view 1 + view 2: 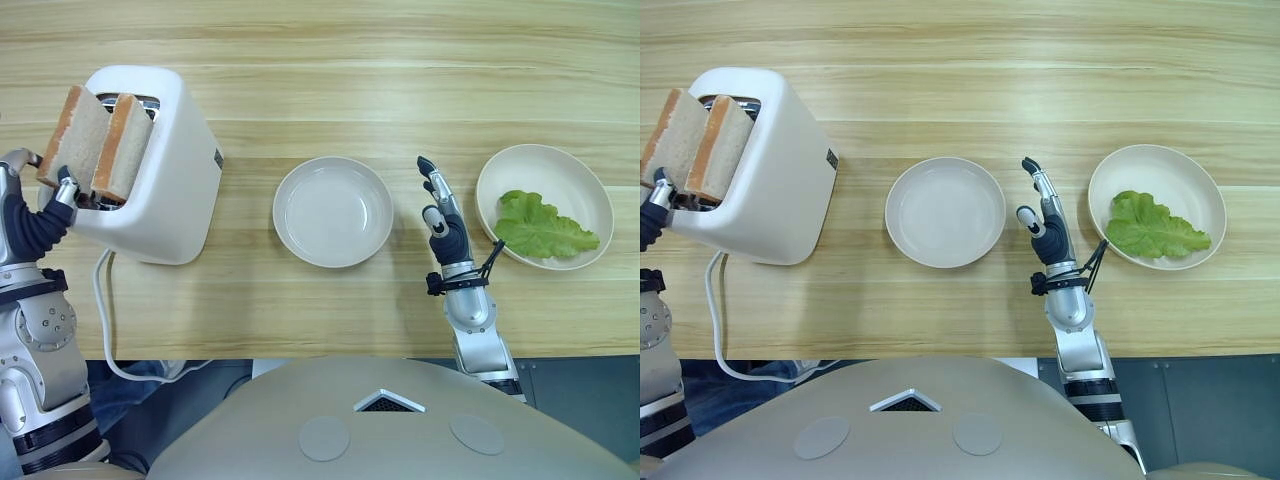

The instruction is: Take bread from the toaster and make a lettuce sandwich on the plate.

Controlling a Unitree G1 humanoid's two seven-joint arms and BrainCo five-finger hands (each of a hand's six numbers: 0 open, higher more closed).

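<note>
My left hand (32, 215) has its fingers pinched on the outer bread slice (75, 135), which stands in the toaster (175, 170). My right hand (445, 228), fingers straight and holding nothing, is between the empty plate (300, 215) and the lettuce (540, 225).

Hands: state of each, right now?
Left hand: closed on the left bread slice in the toaster.
Right hand: open, holding nothing.

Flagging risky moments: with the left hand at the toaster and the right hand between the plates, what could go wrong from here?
The left hand is at the outer bread slice, close beside the second slice; lifting it might drag that one out or tip the toaster. The open right hand stands near the lettuce plate; a sideways sweep could knock it.
</note>
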